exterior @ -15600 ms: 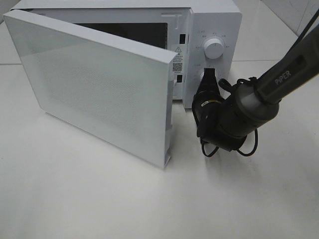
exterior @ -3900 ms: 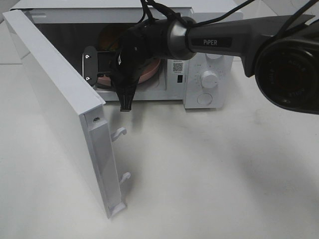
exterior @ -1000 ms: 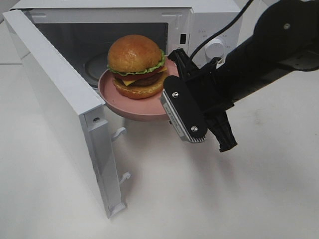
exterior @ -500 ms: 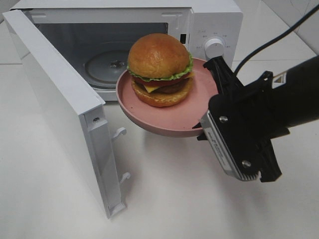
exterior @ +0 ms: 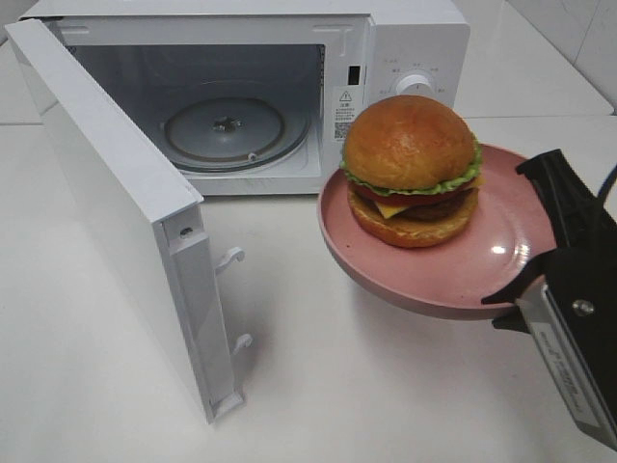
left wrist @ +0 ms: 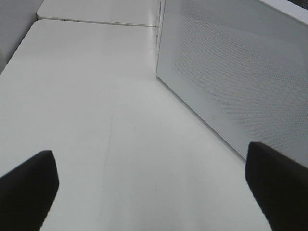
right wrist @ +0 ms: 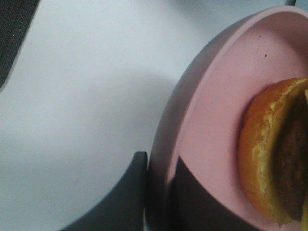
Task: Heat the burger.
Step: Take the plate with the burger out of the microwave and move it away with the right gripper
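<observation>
Three views, taken in turn.

Exterior high, appliance: white box-shaped microwave oven (exterior: 405, 39) at the far edge of the white table (exterior: 366, 405); its white hinged door (exterior: 116, 193) swung wide toward the table's left side.
Exterior high, cavity: round clear glass turntable (exterior: 227, 130) lies bare on the oven floor.
Exterior high, controls: white round dial (exterior: 416, 85) on the panel right of the cavity.
Exterior high, plate: pink round shallow plate (exterior: 453, 289) held clear above the table, in front of the oven's right half, tilted slightly.
Exterior high, burger: round hamburger with glossy golden-brown bun, green lettuce, red tomato, yellow cheese and dark patty (exterior: 413, 169) sits on the plate's far-left part, outside the oven.
Exterior high, right gripper: black two-finger gripper of the right arm (exterior: 525, 285) pinches the plate's rim at the side nearest the table's right edge.

Left wrist, left gripper: black gripper (left wrist: 154, 178) with jaws spread wide, fingertips (left wrist: 29, 183) at both frame sides, nothing between them; white table below, door's perforated outer face (left wrist: 240, 82) near.

Right wrist, grip: dark fingers (right wrist: 192, 202) pressed together on the pink rim (right wrist: 166, 144), one above, one beneath.
Right wrist, burger: lower bun and patty edge (right wrist: 269, 154) near the fingers, not touching them.
</observation>
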Available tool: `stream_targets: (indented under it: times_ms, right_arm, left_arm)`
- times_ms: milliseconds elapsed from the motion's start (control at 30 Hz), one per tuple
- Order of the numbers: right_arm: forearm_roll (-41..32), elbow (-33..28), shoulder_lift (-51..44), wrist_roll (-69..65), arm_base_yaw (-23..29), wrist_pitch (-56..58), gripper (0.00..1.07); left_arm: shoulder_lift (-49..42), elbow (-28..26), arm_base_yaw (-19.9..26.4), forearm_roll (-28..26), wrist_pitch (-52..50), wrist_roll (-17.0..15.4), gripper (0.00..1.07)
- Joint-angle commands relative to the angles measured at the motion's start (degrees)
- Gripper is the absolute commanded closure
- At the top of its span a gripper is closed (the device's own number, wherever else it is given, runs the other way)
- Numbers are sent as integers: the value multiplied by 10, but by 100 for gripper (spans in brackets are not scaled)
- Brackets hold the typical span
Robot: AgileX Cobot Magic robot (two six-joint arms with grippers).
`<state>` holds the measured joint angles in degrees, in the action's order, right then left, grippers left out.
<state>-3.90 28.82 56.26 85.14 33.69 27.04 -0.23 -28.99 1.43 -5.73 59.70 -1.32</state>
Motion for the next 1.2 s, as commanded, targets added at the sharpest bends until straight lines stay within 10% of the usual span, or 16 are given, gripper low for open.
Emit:
stream_targets:
  times_ms: [33,1200]
  right_arm:
    - [33,-6,-37,-44,-3,-13,107]
    - [228,-44,-175,-419,-3,166,107]
  left_arm:
    - [-10,0,2,-1,-6,-2,6]
    - [-10,0,2,0,-6,-2,6]
